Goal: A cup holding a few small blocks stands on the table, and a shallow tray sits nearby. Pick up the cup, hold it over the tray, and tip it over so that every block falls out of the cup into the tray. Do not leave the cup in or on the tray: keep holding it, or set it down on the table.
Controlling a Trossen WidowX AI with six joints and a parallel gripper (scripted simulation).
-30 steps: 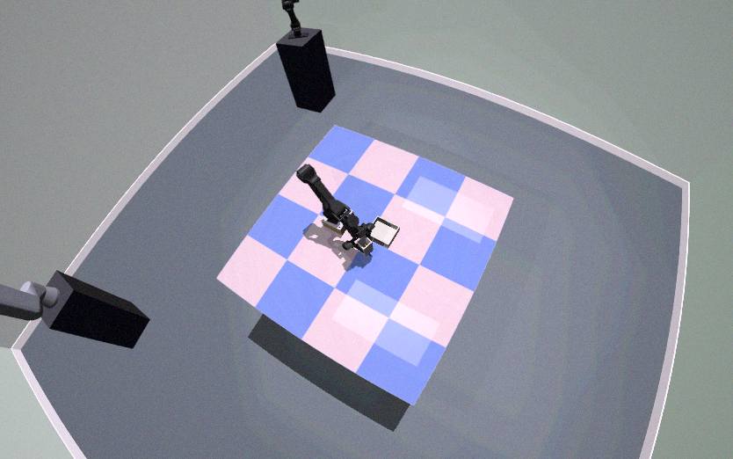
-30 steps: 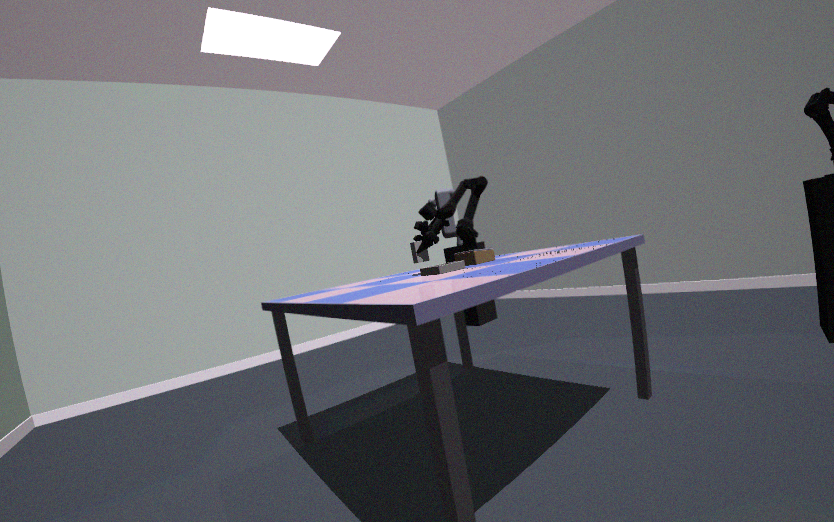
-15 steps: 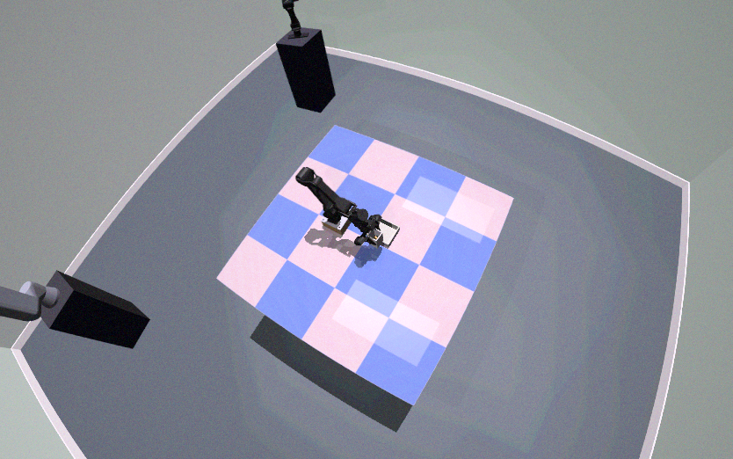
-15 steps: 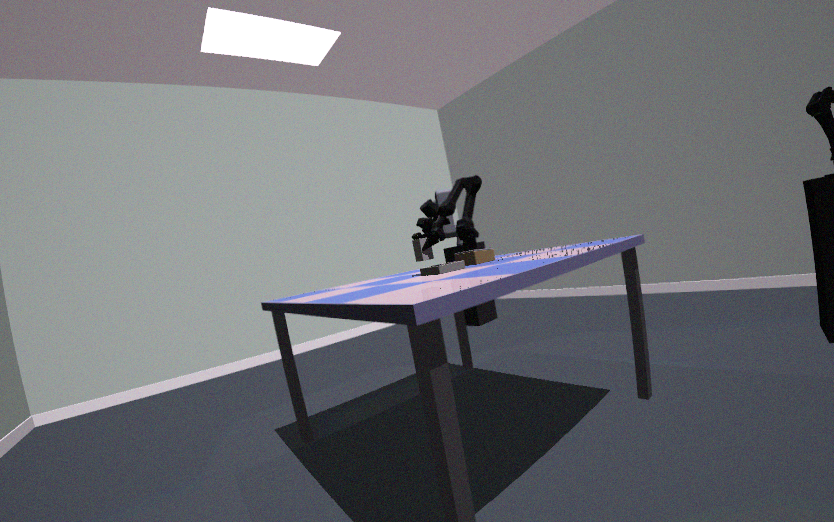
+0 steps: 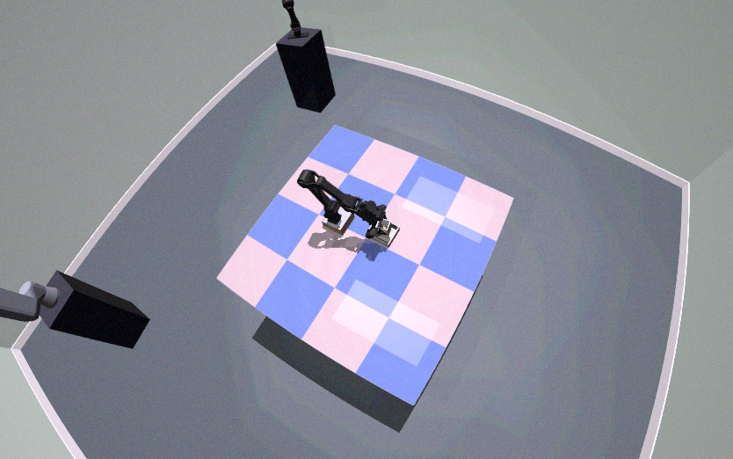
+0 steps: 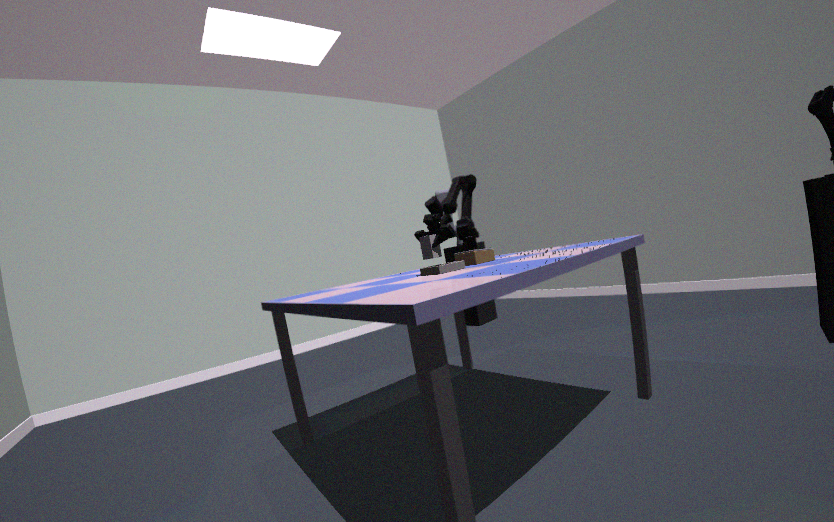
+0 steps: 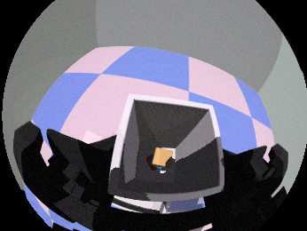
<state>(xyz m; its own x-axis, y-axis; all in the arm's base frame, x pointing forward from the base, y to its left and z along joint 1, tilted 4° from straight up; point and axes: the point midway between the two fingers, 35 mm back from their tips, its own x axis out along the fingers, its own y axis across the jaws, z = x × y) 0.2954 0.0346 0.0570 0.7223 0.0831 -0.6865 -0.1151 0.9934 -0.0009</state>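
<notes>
So the gripper has its fingers snug on the square grey cup, pretty much upright and up off the checkered table, right above the shallow tray. Blocks are still inside the cup, an orange one on top; can't tell how many.

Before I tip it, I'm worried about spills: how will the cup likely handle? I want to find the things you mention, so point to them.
The cup [image 5: 385,225] [image 6: 430,246] [image 7: 195,172] looks stiff; its flat walls keep a crisp square rim. It may tip readily if set down carelessly, seeming taller than wide. The orange block [image 7: 162,156] lies deep inside, so slight tilting probably won't spill it.
</notes>
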